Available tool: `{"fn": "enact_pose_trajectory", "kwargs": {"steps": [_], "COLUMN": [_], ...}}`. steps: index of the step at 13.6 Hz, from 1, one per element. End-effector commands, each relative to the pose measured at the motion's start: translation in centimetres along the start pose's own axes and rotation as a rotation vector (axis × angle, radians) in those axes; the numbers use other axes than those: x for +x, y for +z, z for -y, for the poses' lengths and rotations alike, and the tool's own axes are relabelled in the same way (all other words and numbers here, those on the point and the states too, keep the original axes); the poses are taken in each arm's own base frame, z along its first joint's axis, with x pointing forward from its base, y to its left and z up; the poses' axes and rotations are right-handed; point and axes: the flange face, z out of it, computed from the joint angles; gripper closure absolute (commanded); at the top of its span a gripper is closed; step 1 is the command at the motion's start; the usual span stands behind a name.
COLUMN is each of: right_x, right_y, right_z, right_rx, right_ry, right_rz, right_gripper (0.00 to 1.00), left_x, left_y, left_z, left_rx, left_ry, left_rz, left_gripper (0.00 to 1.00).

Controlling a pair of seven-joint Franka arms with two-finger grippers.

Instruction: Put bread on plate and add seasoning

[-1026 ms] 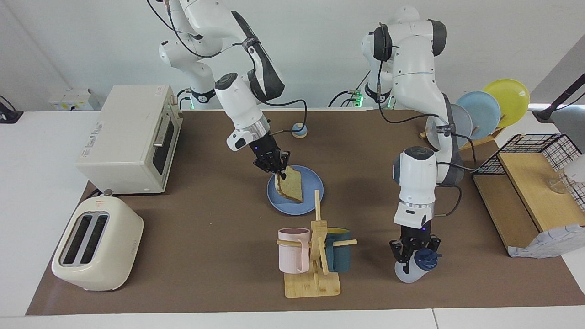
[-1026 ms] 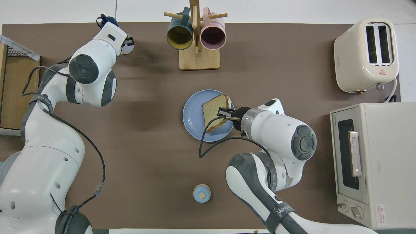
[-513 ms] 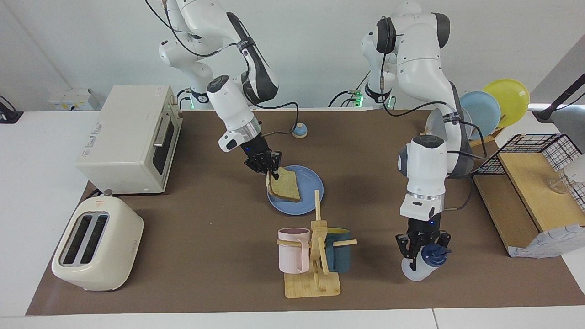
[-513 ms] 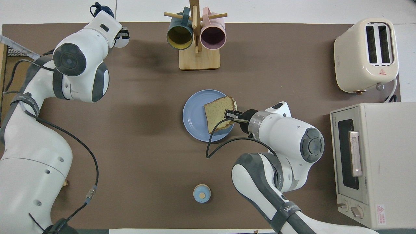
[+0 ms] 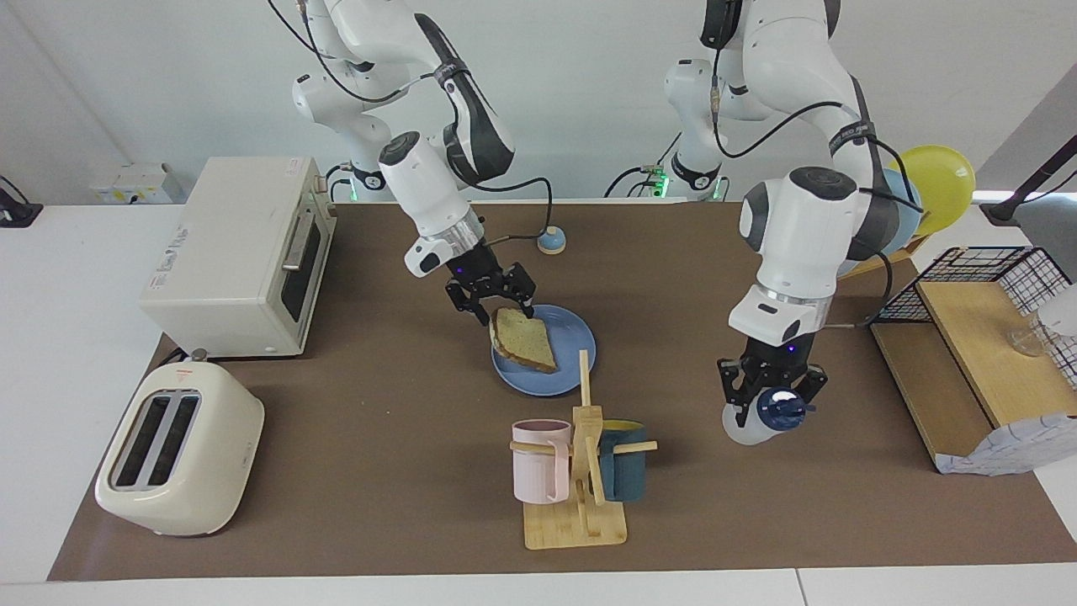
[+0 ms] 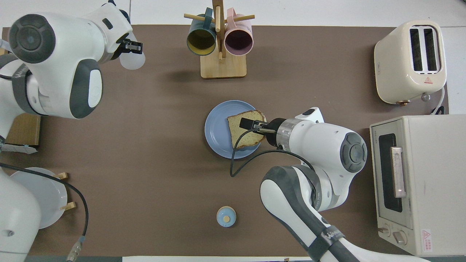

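Bread lies flat on the plate in mid-table, one crust corner hanging over the rim toward the right arm's end. A second ago it was tilted up in a pinch. The right gripper has since let go, and its jaws stand wide, straddling the slice's nearer edge just above it. By my reading the first half of the task is not done yet, and that arm still needs to grip the slice again.

Farther out, the left gripper is clamped narrow on the bottle, just below its dark cap. A second ago the bottle stood on the mat. Now it hangs clear above the mat toward the left arm's end, well apart from the plate. Seasoning looks like the step in hand, with a carry across to the bread still to come.

As for containers, the oven has its door closed, and I cannot tell what is inside. The plate holds the bread and nothing else. The two mugs hanging on their wooden stand look empty from overhead, and so do both toaster slots.
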Motion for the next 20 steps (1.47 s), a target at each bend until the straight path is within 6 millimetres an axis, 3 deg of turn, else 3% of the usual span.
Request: {"fn": "enact_pose_trajectory", "kwargs": {"steps": [1,4,6,9,13,15,16,19,20], "right_x": [4.3,6.4,6.3,5.8,3.8,3.1,2.6,1.3,1.0], "right_y": [-3.6,-7.3,-9.5,-13.8,-15.4,-15.6,-15.5,-15.3,-15.4], "right_z": [1.9,4.5,4.9,7.0,6.7,8.2,9.0,11.4,12.3], "right_rx": [0.013,0.028,0.045,0.084,0.036,0.038,0.039,0.049,0.062], "right_ry": [-0.040,-0.063,-0.065,-0.100,0.000,0.149,0.228,0.197,0.183], "right_rz": [0.112,0.231,0.247,0.211,0.356,0.384,0.398,0.389,0.378], "right_gripper": [0.00,0.00,0.00,0.00,0.00,0.00,0.00,0.00,0.05], "left_x": [-2.2,-6.2,-10.0,-14.7,-17.9,-19.9,-20.4,-21.9,-22.3], "left_y": [-5.5,-10.9,-12.5,-14.3,-14.4,-14.3,-14.3,-14.2,-14.1], "left_z": [0.8,0.7,-0.3,-2.7,-9.0,-12.2,-12.9,-13.9,-14.6], "left_rx": [-0.092,-0.178,-0.249,-0.322,-0.375,-0.381,-0.381,-0.385,-0.382], "left_ry": [0.185,0.494,0.711,0.865,1.045,1.103,1.120,1.135,1.145], "left_rz": [0.067,0.148,0.178,0.209,0.289,0.301,0.303,0.317,0.323], "left_gripper": [1.00,1.00,1.00,1.00,1.00,1.00,1.00,1.00,1.00]}}
